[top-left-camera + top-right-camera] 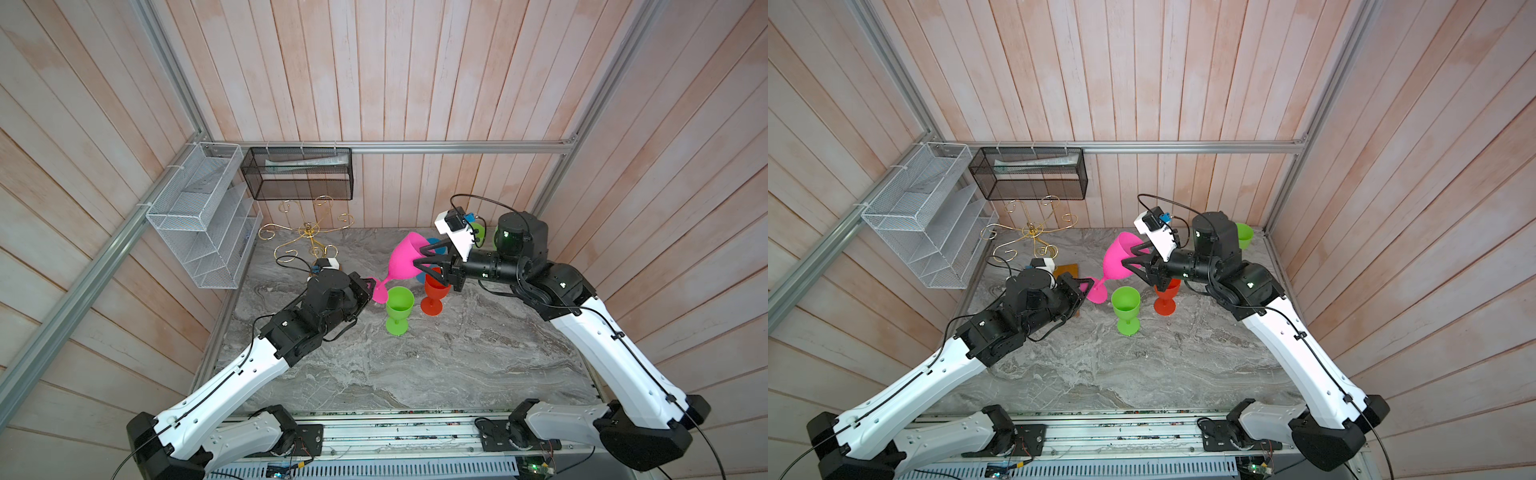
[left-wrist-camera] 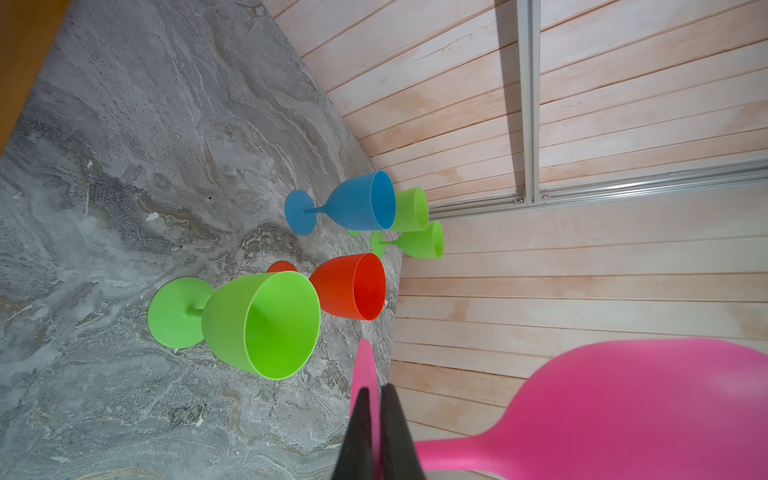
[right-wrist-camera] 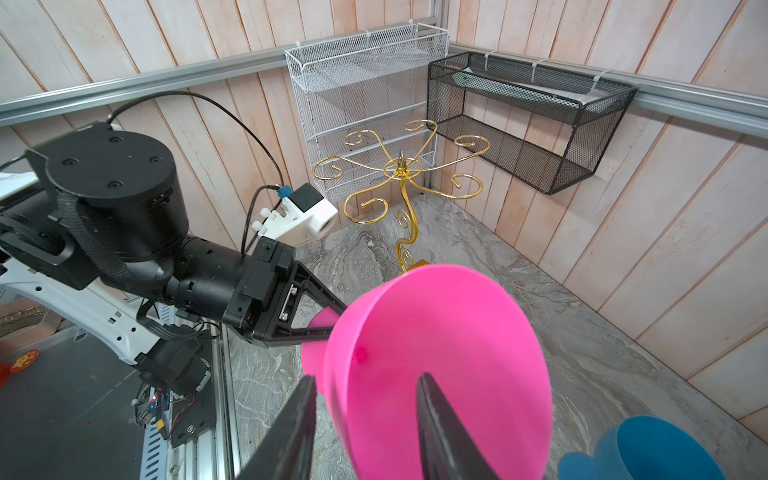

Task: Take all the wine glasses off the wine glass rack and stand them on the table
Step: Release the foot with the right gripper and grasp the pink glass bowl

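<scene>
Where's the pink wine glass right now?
In a top view the pink wine glass is held tilted right of the wine glass rack, off it: left gripper shut on its foot, right gripper at its bowl, green glass beside its foot.

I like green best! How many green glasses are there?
3. One green glass stands beside the red glass; a second and third stand near the blue glass, by the wall. More may be hidden.

Left gripper point(image 2: 376, 399) clamped, right point(image 3: 368, 376) seemingly parted
</scene>
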`<state>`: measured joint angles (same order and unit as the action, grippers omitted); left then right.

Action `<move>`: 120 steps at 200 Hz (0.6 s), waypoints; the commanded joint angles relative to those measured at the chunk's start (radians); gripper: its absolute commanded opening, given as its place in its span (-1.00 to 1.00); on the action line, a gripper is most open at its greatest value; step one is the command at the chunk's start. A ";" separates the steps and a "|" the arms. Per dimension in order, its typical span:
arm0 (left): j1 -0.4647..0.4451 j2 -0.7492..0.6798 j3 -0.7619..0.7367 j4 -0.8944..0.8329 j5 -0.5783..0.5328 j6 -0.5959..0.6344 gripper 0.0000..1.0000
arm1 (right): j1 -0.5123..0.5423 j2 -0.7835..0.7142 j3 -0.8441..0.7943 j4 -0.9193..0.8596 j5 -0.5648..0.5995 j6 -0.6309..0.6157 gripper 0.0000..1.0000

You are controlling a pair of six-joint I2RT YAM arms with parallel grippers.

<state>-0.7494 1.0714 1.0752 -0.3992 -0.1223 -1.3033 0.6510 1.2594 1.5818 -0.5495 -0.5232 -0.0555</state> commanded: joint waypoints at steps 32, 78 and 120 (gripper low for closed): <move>-0.005 -0.046 -0.047 0.055 -0.048 0.024 -1.00 | 0.020 0.035 0.049 -0.054 -0.024 -0.017 -0.57; -0.005 -0.064 -0.057 0.045 -0.072 0.027 -1.00 | 0.030 0.052 0.055 -0.073 -0.057 -0.030 -1.00; -0.005 -0.078 -0.058 0.031 -0.091 0.036 -0.74 | 0.036 0.055 0.050 -0.078 -0.051 -0.033 -1.00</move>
<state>-0.7494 1.0168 1.0229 -0.3954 -0.1719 -1.2701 0.6804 1.2976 1.6234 -0.5987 -0.6079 -0.0792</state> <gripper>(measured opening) 0.070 0.051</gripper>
